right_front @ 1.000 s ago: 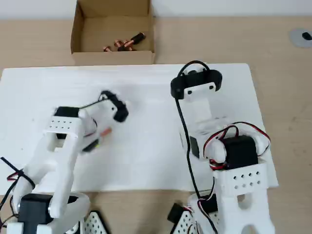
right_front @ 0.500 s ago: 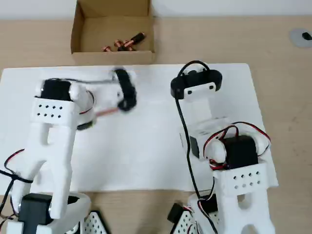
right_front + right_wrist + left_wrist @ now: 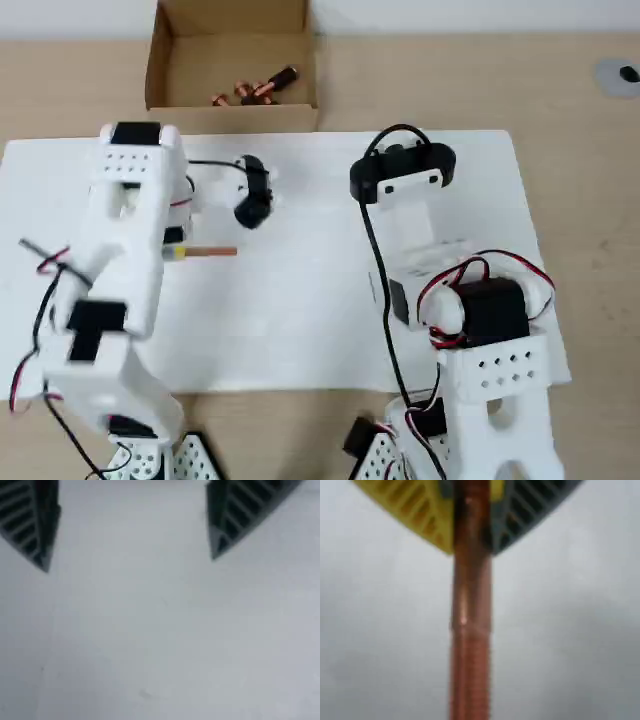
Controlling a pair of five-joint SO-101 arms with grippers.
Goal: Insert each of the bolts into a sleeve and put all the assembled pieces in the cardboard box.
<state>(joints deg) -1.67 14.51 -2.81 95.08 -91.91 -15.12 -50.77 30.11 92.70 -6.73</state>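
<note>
My left gripper [image 3: 178, 252] is shut on a long copper piece [image 3: 210, 251] that juts out to the right above the white mat [image 3: 300, 320]. In the left wrist view the copper piece [image 3: 471, 645] sits pinched between a yellow finger [image 3: 420, 510] and a dark finger [image 3: 525, 515], and its free end looks threaded. The cardboard box [image 3: 160, 70] stands at the far edge, beyond the left arm, with several copper pieces [image 3: 250, 90] inside. My right gripper [image 3: 130, 560] hangs open over bare white mat, holding nothing.
The right arm [image 3: 480, 320] is folded at the right side of the mat, its black wrist camera [image 3: 402, 172] toward the middle. A black cable [image 3: 380, 290] runs along it. A grey disc [image 3: 615, 76] lies at the far right on the wooden table.
The left arm has risen and swung toward the far side, carrying the copper piece. The piece has turned from slanted to level, pointing right. The right arm has not moved.
</note>
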